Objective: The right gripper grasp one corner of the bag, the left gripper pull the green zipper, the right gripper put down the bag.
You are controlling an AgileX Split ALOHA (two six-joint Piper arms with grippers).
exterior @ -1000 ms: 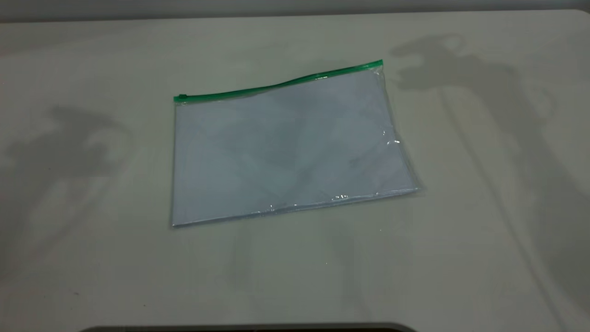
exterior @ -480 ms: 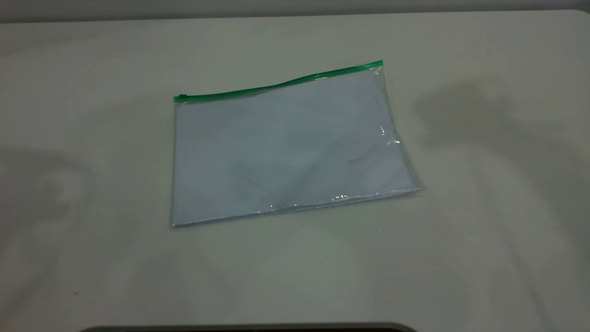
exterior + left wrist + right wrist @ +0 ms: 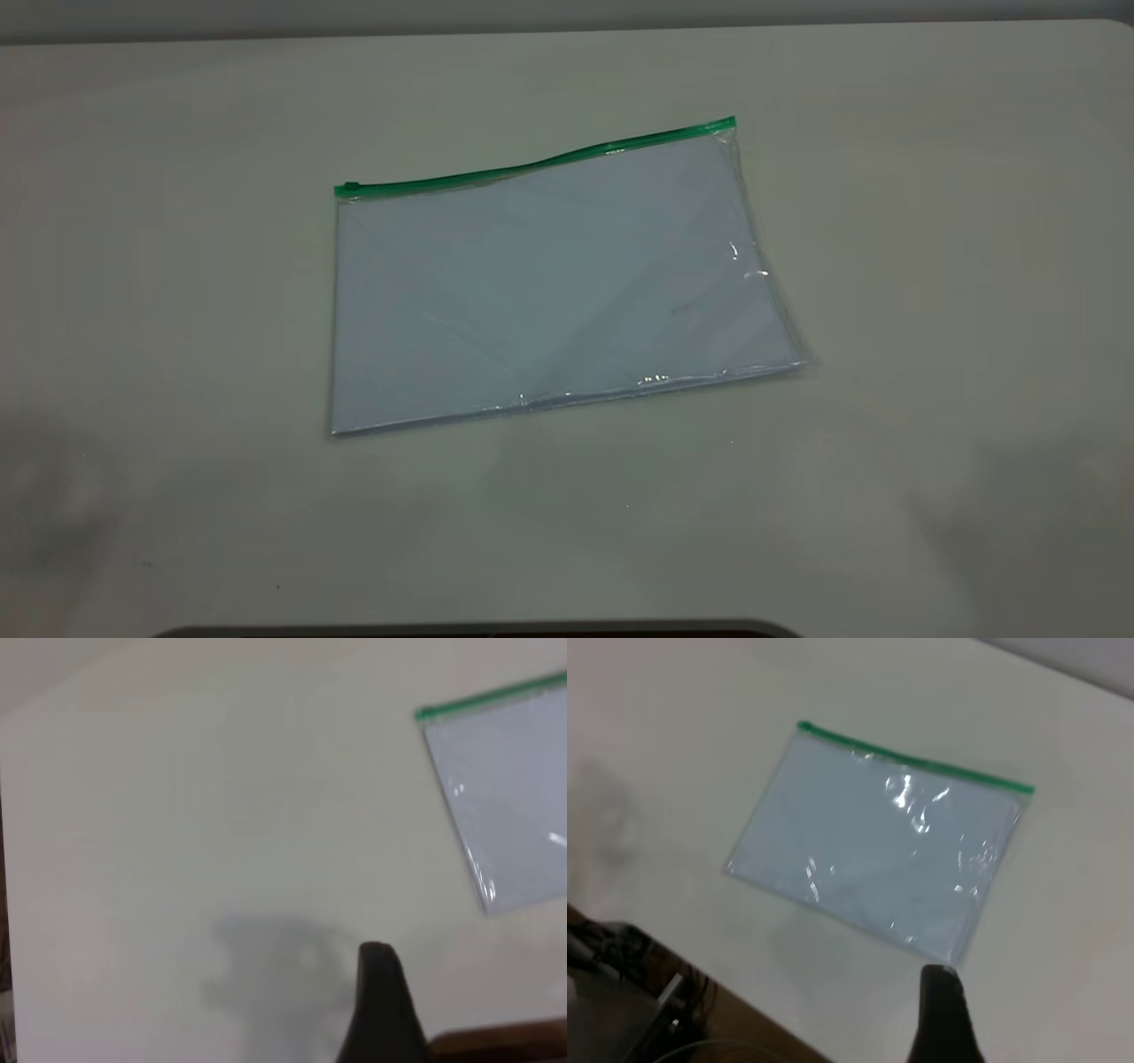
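The bag (image 3: 549, 283) lies flat in the middle of the table, a clear pouch with pale bluish sheets inside. The green zipper (image 3: 532, 164) runs along its far long edge, with the small slider tab (image 3: 351, 187) at the left end. The corner of the bag (image 3: 731, 124) sits at the right end, above the crinkled glossy margin. No arm shows in the exterior view. My left gripper (image 3: 381, 992) hangs over bare table, well apart from the bag (image 3: 514, 806). My right gripper (image 3: 943, 1010) hovers high above the table, well away from the bag (image 3: 877, 850). Only one black jaw of each shows.
The pale table (image 3: 177, 354) stretches wide on all sides of the bag. A dark rim (image 3: 478, 631) lines the near edge. Beyond the table edge in the right wrist view are cables and grey equipment (image 3: 620, 992). A brown strip (image 3: 505, 1041) shows beyond the edge in the left wrist view.
The arm shadows on both sides of the table have slid toward the near edge and faded. The bag has not moved.
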